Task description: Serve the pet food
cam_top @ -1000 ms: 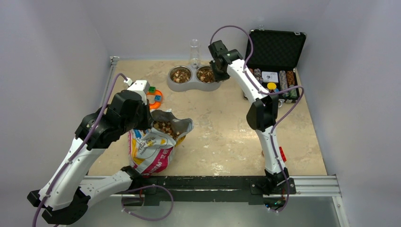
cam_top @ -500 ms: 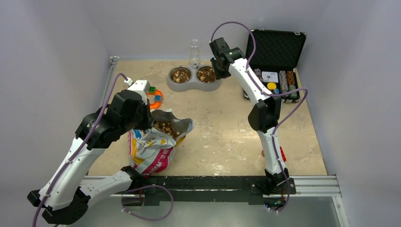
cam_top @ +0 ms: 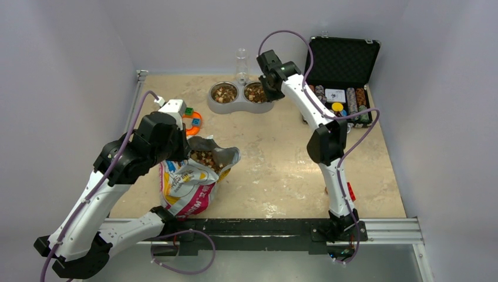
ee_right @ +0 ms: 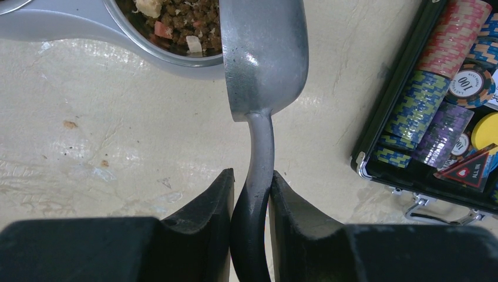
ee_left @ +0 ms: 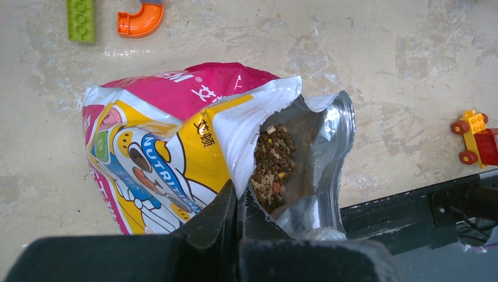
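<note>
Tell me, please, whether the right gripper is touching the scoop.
Touching. The right wrist view shows the right gripper with its jaws clamped on the handle of the scoop, with no gap on either side.

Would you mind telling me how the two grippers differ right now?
The left gripper pinches the bag rim, jaws nearly together; the right gripper clamps the scoop handle, jaws apart around it. The left is at the bag; the right is by the bowl. Both are holding something.
</note>
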